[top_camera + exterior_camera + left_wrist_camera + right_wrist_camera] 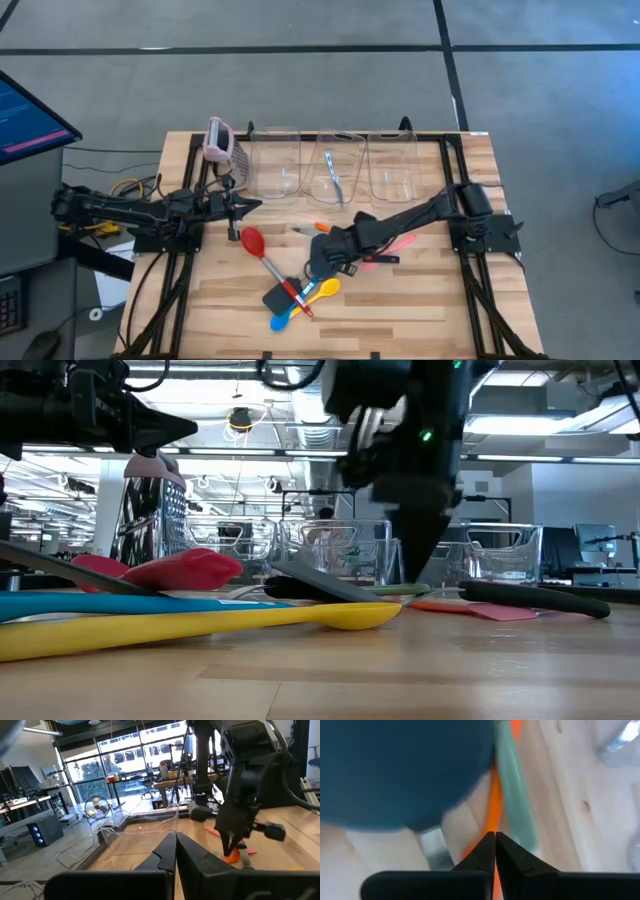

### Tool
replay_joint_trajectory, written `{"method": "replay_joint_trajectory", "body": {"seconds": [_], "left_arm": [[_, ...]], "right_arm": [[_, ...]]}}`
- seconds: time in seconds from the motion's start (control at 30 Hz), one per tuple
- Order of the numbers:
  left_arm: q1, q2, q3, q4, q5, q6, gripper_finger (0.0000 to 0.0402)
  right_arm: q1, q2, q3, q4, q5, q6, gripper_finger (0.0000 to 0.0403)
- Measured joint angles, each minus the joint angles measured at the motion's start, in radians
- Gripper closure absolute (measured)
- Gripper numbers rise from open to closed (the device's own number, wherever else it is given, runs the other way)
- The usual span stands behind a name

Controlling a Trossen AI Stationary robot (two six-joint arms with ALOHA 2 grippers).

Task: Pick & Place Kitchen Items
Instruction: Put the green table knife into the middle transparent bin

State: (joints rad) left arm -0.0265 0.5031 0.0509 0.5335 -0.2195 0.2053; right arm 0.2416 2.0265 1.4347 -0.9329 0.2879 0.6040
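Several utensils lie mid-table: a red spoon, a black spatula, a yellow spoon, a blue spoon, a pink spatula, an orange utensil and a clear-teal one beside it. My right gripper is shut and points steeply down, its tips over the orange utensil. At the table's left my left gripper waits, level and shut, holding nothing. My right gripper's shut fingertips come from above onto the orange utensil's handle, which lies flat on the table beside the teal one. Whether the tips touch or hold it, I cannot tell.
Three clear bins stand in a row along the far edge, with a pink-topped metal grater to their left. A blurred blue shape fills part of the right wrist view. Bare wood lies near the front right.
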Motion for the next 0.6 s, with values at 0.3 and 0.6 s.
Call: {"method": "replay_joint_trajectory", "body": {"seconds": [0.3, 0.6], "left_arm": [[0.000, 0.019, 0.000, 0.010, -0.006, 0.000, 0.0399], [0.000, 0.018, 0.000, 0.013, -0.009, 0.000, 0.0399]], "right_arm": [[0.000, -0.004, 0.002, -0.026, 0.004, -0.043, 0.0331], [-0.013, -0.052, 0.002, 0.013, -0.018, -0.247, 0.0254]]}}
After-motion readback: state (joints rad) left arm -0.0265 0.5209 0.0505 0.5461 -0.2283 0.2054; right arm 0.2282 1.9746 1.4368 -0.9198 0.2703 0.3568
